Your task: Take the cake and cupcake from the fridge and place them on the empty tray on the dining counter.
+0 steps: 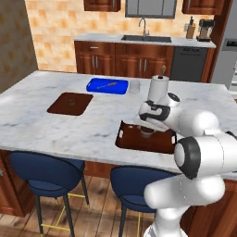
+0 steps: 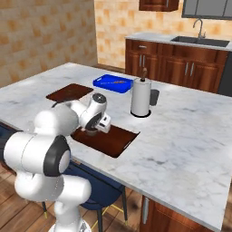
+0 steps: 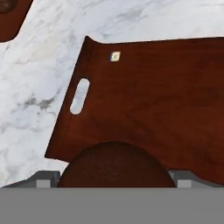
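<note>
Gripper [image 1: 147, 131] hangs low over the tray [image 3: 144, 92], jaws spread wide either side of the cupcake [image 3: 114, 164] – still held, I judge, over the tray – cake [image 3: 115, 56] already lying ahead, so next calls for setting the cupcake down and opening the jaws.

A large island with a white-grey marble top [image 1: 92, 120] fills the middle, with two navy stools [image 1: 44, 169] tucked under its near edge. A dark reddish-brown rectangular tray with raised rims [image 1: 134, 139] lies near that edge. The white arm's two-finger gripper [image 1: 148, 127] hangs over the tray, and a small round dark-brown cupcake [image 1: 147, 132] sits just beneath it. A white paper-towel roll [image 1: 158, 89] stands behind the arm. Farther left lie a flat brown square tray [image 1: 70, 103] and a blue tray [image 1: 107, 85]. Behind, a wall counter carries a sink [image 1: 146, 38].
</note>
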Controlling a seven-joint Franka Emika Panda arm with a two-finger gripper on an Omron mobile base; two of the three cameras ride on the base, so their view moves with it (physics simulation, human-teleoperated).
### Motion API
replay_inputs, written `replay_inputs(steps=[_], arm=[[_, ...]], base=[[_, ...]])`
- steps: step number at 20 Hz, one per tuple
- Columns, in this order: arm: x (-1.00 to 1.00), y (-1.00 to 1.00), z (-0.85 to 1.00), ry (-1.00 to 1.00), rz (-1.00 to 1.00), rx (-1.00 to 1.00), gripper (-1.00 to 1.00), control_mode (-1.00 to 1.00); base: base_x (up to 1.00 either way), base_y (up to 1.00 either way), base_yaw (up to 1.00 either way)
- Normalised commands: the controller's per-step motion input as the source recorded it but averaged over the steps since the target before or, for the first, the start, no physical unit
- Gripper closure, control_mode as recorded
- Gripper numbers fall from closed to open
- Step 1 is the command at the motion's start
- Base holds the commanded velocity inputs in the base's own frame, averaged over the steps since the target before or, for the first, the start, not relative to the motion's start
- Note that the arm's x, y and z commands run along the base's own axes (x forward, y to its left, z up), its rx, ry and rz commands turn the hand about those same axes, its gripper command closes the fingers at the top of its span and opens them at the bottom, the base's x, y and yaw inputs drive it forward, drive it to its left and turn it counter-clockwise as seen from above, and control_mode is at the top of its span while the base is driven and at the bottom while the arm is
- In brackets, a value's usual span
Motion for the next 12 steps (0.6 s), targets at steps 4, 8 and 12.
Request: replay_inputs(steps=[4, 8, 12], arm=[[0.77, 0.0, -0.4, 0.09, 0.0, 0.05, 1.0, -1.0], [0.51, 0.0, -0.44, 0.15, 0.0, 0.02, 1.0, -1.0], [0.47, 0.0, -0.37, 0.18, -0.01, 0.0, 1.0, -1.0]], base=[[0.0, 0.0, 0.0], [0.0, 0.0, 0.0], [0.0, 0.0, 0.0]])
